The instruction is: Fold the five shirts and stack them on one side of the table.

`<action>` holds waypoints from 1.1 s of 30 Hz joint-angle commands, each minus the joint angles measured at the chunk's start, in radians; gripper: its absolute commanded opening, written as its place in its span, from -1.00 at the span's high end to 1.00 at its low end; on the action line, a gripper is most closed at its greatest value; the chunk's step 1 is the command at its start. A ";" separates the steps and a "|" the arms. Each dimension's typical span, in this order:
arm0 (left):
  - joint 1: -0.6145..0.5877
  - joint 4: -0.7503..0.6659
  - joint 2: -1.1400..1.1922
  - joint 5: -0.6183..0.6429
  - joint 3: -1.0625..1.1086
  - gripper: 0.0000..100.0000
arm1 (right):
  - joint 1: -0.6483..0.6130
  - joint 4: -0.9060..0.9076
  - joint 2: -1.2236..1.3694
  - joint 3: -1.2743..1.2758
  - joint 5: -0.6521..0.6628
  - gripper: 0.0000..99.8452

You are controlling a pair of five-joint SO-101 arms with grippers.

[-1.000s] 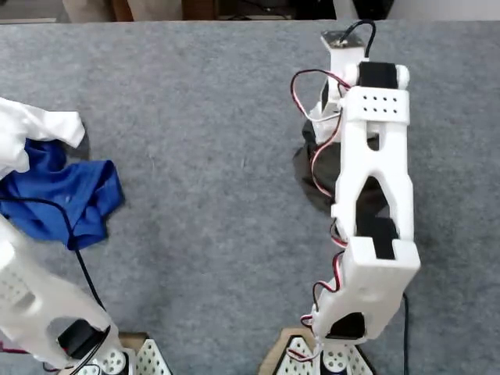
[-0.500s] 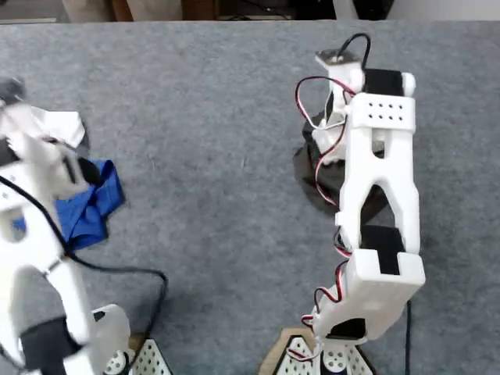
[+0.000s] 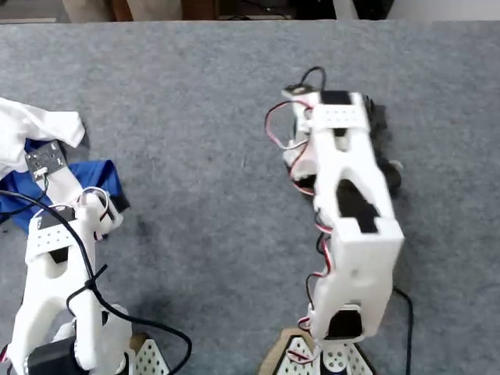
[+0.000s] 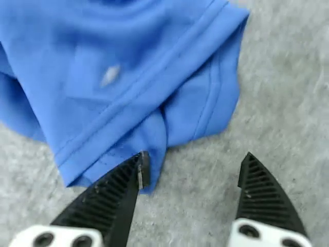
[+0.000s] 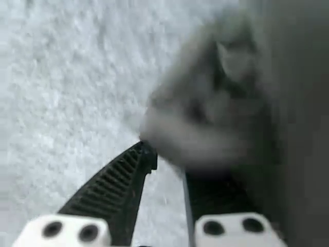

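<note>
Left pincer (image 4: 195,157) — newly at blue shirt (image 4: 128,77)

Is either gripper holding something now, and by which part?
The right gripper pinches the dark shirt by a bunched fold. The left gripper, open, holds nothing.

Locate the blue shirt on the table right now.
In the high view the blue shirt lies crumpled at the table's left edge, touching the white shirt; the left wrist view shows the open left gripper poised at its hem.

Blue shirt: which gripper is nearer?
Left. The left gripper hovers at the blue shirt's edge, jaws open; the right gripper is far across the table at the dark shirt.
</note>
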 commanded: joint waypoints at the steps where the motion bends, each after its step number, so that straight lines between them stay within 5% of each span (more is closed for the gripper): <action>1: 0.002 -0.021 -0.030 0.009 -0.012 0.44 | -0.036 -0.026 0.116 -0.090 -0.008 0.91; 11: 0.002 -0.023 -0.028 0.008 -0.014 0.44 | -0.093 0.338 0.188 -0.610 -0.011 0.99; 20: -0.005 -0.021 -0.030 0.009 -0.015 0.44 | -0.390 0.334 -0.050 -0.619 -0.051 0.99; 25: -0.115 -0.017 -0.031 0.012 -0.052 0.44 | -0.532 0.330 -0.148 -0.624 -0.051 0.99; 33: -0.198 -0.023 -0.030 0.071 -0.075 0.44 | -0.545 0.259 -0.191 -0.624 -0.058 0.99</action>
